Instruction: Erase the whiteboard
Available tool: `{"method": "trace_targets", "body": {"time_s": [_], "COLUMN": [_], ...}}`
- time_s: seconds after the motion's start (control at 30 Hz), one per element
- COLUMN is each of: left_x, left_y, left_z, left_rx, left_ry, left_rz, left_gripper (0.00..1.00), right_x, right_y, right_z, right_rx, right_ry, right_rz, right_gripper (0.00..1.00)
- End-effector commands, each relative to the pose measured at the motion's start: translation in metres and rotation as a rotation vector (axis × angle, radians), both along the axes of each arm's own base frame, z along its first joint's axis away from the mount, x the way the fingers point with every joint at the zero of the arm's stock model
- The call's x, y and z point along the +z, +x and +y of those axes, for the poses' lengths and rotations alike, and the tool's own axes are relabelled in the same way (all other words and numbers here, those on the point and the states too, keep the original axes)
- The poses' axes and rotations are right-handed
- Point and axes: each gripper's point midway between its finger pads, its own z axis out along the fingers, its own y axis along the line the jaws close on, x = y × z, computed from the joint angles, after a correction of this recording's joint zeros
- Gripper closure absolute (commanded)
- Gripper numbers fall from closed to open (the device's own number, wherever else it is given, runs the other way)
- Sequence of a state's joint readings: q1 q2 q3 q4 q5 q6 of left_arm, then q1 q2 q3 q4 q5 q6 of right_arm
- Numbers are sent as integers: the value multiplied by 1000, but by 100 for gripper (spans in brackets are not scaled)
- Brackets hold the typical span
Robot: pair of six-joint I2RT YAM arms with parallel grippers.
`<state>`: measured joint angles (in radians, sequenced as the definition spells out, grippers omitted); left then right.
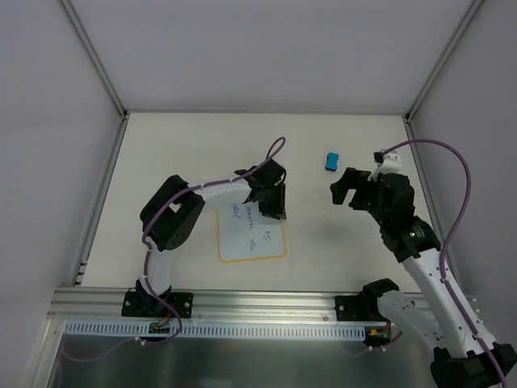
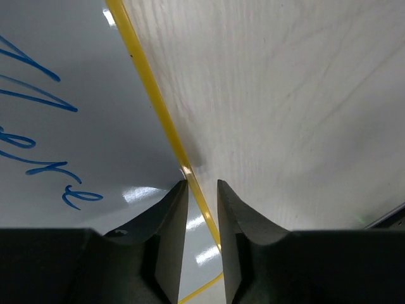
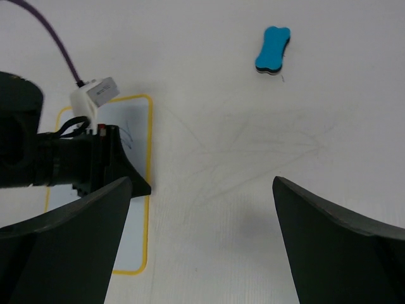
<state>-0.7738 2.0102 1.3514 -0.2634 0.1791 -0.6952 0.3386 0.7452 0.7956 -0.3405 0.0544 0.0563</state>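
Note:
The whiteboard (image 1: 250,236) lies flat on the table, white with a yellow rim and blue handwriting over most of it; it also shows in the left wrist view (image 2: 95,145) and the right wrist view (image 3: 134,126). My left gripper (image 1: 271,212) stands over the board's right edge about midway along it. In its wrist view its jaws (image 2: 202,185) are a narrow gap apart, astride the yellow rim, and hold nothing. The blue bone-shaped eraser (image 1: 332,162) lies on the table, right of the board and beyond it (image 3: 273,49). My right gripper (image 1: 346,191) is wide open and empty (image 3: 201,182), above bare table near the eraser.
The cream tabletop (image 3: 253,145) bears faint grey scribbles. White walls with metal posts (image 1: 97,65) enclose the table on three sides. A metal rail (image 1: 258,303) runs along the near edge by the arm bases. Purple cables loop over both arms.

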Motion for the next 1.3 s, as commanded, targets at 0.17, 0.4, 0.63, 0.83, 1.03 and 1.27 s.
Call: {"method": "trace_targets", "body": {"time_s": [0.17, 0.4, 0.63, 0.83, 1.03, 1.27], "left_x": [92, 128, 112, 90, 76, 73], "left_y": [28, 37, 27, 6, -7, -8], "left_z": [17, 89, 197, 243, 254, 255], "left_rx": [17, 101, 335, 445, 473, 475], "left_ry": [-22, 8, 78, 106, 116, 117], "left_rz": [-244, -356, -337, -294, -258, -246], "left_gripper": [24, 1, 1, 1, 3, 6], "right_x": [-29, -54, -85, -129, -165, -193], "right_y": [44, 113, 188, 224, 235, 235], "right_z": [-25, -43, -40, -37, -31, -26], "right_rx": [-238, -378, -397, -402, -385, -391], "right_ry": [-86, -107, -159, -149, -157, -142], "right_rz": [185, 351, 429, 541, 613, 670], "right_gripper": [1, 4, 21, 27, 29, 33]}}
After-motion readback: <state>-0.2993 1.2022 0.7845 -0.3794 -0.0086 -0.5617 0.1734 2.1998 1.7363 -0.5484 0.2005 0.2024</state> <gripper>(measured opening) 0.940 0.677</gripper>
